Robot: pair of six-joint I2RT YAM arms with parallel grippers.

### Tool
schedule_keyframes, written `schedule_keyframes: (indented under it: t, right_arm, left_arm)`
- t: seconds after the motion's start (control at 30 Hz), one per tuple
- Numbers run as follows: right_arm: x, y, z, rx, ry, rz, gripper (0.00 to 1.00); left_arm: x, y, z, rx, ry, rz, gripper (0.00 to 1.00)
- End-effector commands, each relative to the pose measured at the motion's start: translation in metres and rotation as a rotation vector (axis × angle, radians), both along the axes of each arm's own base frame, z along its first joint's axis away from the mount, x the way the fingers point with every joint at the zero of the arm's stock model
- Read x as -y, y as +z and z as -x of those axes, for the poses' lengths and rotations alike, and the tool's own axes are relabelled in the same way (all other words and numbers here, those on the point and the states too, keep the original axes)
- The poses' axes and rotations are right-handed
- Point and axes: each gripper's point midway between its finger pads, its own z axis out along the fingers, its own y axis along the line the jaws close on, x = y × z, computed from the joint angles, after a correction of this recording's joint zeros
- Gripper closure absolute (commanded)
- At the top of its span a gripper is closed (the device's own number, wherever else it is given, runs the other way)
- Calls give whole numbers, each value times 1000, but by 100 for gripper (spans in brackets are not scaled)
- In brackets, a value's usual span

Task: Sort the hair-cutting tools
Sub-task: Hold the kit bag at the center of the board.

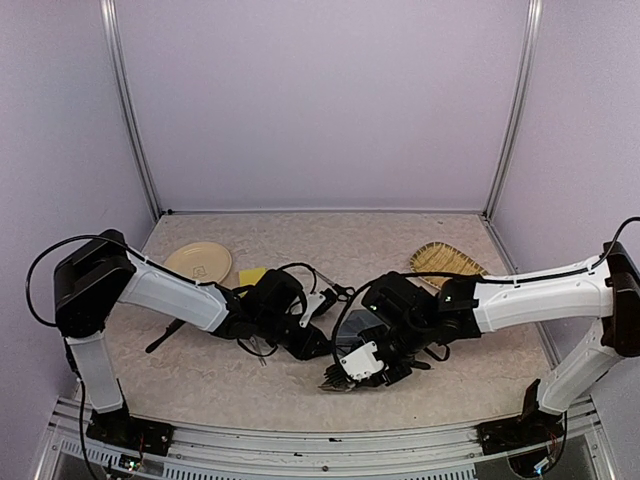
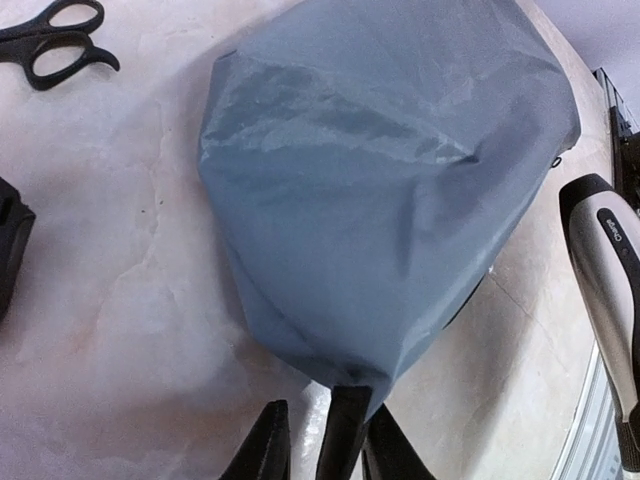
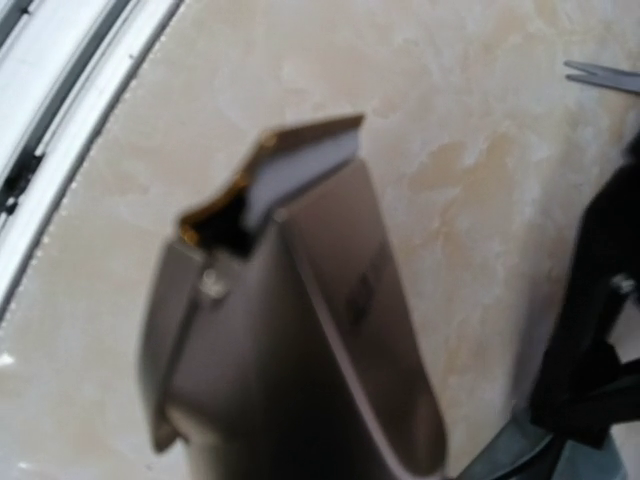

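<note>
My right gripper [image 1: 378, 362] is shut on the black-and-silver clipper [image 1: 345, 377], held low near the table's front edge. The clipper fills the right wrist view [image 3: 290, 320], blade end pointing away, and shows at the right of the left wrist view [image 2: 608, 290]. My left gripper [image 1: 305, 338] is closing on the black tab at the near end of the grey zip pouch [image 2: 380, 190], which rises like a tent; its fingers [image 2: 345, 430] show at the bottom. One pair of black-handled scissors [image 1: 335, 293] lies behind the pouch [image 2: 55, 40]. The long black comb [image 1: 165, 335] lies far left. A black piece [image 2: 10, 250] shows at the left edge.
The round beige plate [image 1: 198, 262] sits at the back left with a yellow item [image 1: 252, 275] beside it. A woven basket tray [image 1: 445, 262] stands at the back right. A scissor blade tip [image 3: 600, 75] shows at the top right of the right wrist view.
</note>
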Motion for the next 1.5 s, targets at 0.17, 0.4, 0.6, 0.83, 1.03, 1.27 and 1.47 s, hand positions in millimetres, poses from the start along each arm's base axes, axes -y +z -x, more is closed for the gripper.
schedule_keyframes:
  t: [0.17, 0.4, 0.6, 0.83, 1.03, 1.27, 1.47]
  right_arm:
    - [-5, 7, 0, 87, 62, -87, 86]
    - [-13, 0, -2, 107, 108, -88, 89]
    - [-22, -12, -4, 119, 140, -87, 89]
    - [-17, -21, -12, 126, 148, -76, 89]
    - [-13, -26, -26, 128, 138, -80, 89]
    - [-1, -35, -47, 147, 100, -77, 90]
    - [15, -36, -66, 186, 29, -62, 90]
  left_arm:
    - [14, 9, 9, -11, -67, 37, 99]
    - [8, 6, 9, -22, -85, 26, 100]
    - [7, 9, 11, -33, -123, 27, 100]
    - [3, 9, 11, -38, -150, 13, 100]
    - [4, 9, 14, -45, -173, 5, 100]
    - [2, 9, 14, -44, -183, -17, 100]
    - [-1, 11, 18, -42, -189, -18, 100]
